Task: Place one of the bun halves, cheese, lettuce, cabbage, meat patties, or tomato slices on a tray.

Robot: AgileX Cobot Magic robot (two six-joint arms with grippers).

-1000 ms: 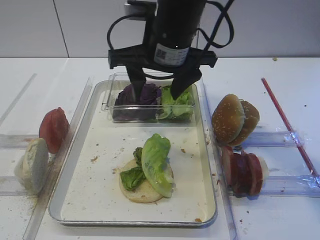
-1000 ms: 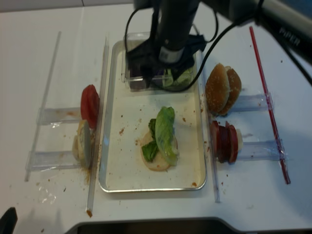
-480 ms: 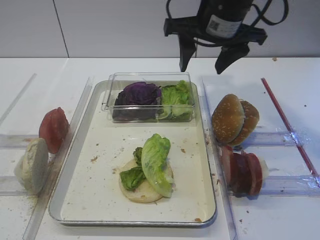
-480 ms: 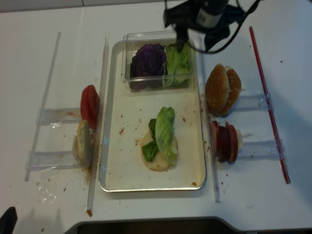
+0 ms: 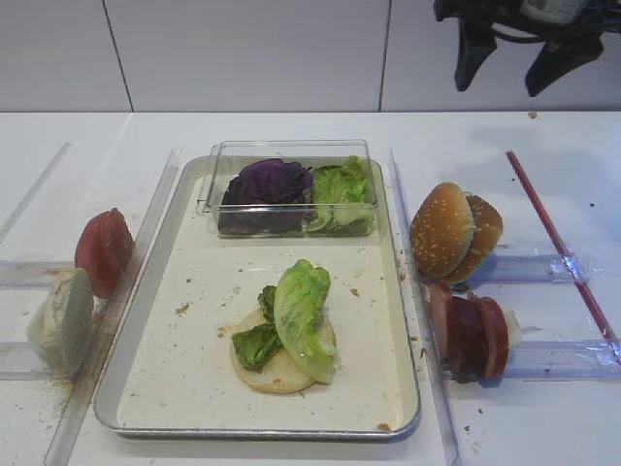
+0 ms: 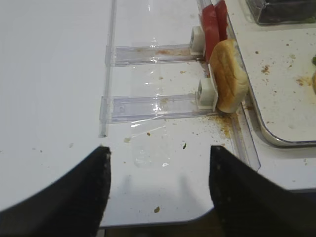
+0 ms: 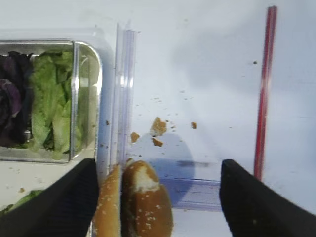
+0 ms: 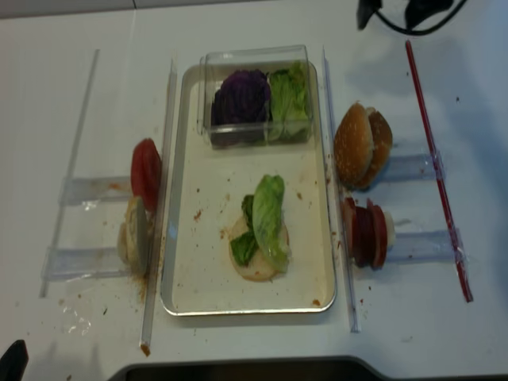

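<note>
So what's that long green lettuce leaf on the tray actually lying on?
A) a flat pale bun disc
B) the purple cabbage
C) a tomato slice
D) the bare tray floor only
A: the lettuce leaf lies across the flat pale bun disc on the tray, while the purple cabbage sits apart in the clear plastic box.

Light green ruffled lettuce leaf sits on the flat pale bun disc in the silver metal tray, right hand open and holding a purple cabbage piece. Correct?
One error: the right hand is open but empty. The exterior high view shows nothing between its fingers. The light green ruffled lettuce leaf does lie on the flat pale bun disc in the silver metal tray.
</note>
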